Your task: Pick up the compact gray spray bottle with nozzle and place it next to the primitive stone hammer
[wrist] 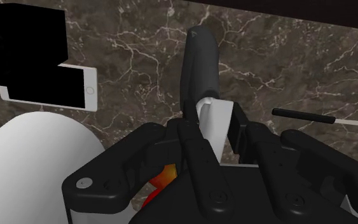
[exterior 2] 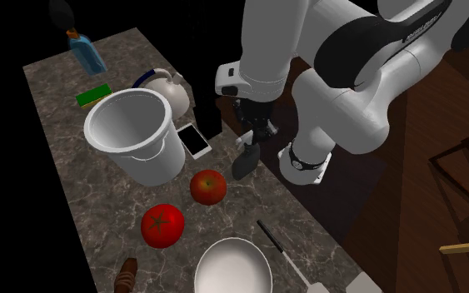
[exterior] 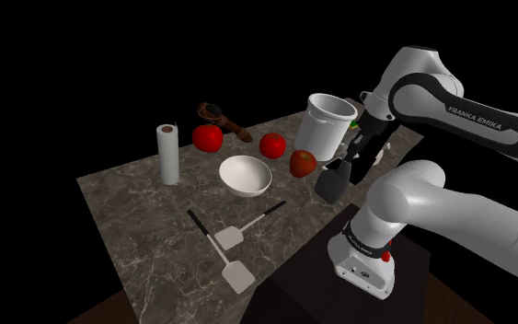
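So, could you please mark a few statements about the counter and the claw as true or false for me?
1. The claw is shut on the spray bottle. True.
2. The paper roll lies on its side. False: it stands upright.
3. The phone lies beside the bucket. True.
4. The bowl holds a tomato. False: the tomato lies on the counter, outside the bowl.
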You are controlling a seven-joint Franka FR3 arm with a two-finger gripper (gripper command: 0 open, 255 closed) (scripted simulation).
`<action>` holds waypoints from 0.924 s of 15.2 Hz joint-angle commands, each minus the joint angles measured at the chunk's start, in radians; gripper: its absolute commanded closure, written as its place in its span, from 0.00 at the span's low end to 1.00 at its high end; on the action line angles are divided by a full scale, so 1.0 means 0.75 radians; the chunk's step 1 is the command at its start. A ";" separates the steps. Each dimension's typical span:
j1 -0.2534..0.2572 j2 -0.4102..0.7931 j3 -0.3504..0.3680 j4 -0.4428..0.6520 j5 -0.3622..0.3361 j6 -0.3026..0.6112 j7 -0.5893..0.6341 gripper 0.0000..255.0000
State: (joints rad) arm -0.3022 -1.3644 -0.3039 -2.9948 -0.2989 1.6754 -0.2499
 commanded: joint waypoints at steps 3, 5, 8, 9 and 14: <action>0.006 0.004 0.007 0.018 0.007 -0.014 0.001 1.00; 0.016 0.013 0.020 0.056 0.021 -0.042 0.003 1.00; 0.030 0.029 0.038 0.114 0.040 -0.083 0.005 1.00; 0.035 0.035 0.044 0.133 0.045 -0.096 0.006 1.00; 0.054 0.068 0.070 0.232 0.073 -0.161 0.007 1.00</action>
State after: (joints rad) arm -0.2664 -1.3217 -0.2574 -2.8406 -0.2506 1.5665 -0.2459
